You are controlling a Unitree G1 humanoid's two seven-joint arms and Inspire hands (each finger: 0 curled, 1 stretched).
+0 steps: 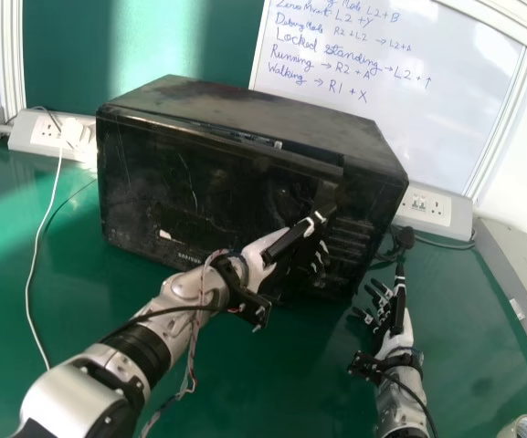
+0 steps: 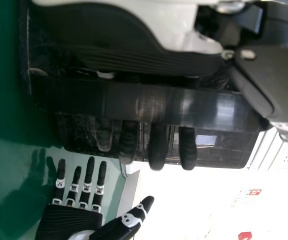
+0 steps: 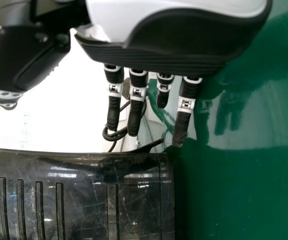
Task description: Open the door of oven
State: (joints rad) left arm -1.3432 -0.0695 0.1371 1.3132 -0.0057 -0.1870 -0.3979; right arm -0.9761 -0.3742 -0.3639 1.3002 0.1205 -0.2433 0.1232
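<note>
The black oven (image 1: 217, 182) stands on the table with its door (image 1: 245, 196) slightly ajar along the top and right side. My left hand (image 1: 268, 251) is at the door's right edge. In the left wrist view, the fingers of my left hand (image 2: 157, 145) pass behind the door's edge bar (image 2: 148, 102) and hook round it, with the thumb held off to the side. To the right of the oven front, my right hand (image 1: 395, 324) is open and apart from it. In the right wrist view, my right hand (image 3: 178, 45) has straight fingers near the oven's corner (image 3: 134, 175).
Behind the oven are a whiteboard (image 1: 382, 100) and socket strips (image 1: 427, 205). A white cable (image 1: 39, 246) runs down the green table (image 1: 290, 392) at the left. A tape roll (image 1: 523, 429) lies at the front right corner, and a grey ledge (image 1: 523, 283) borders the right side.
</note>
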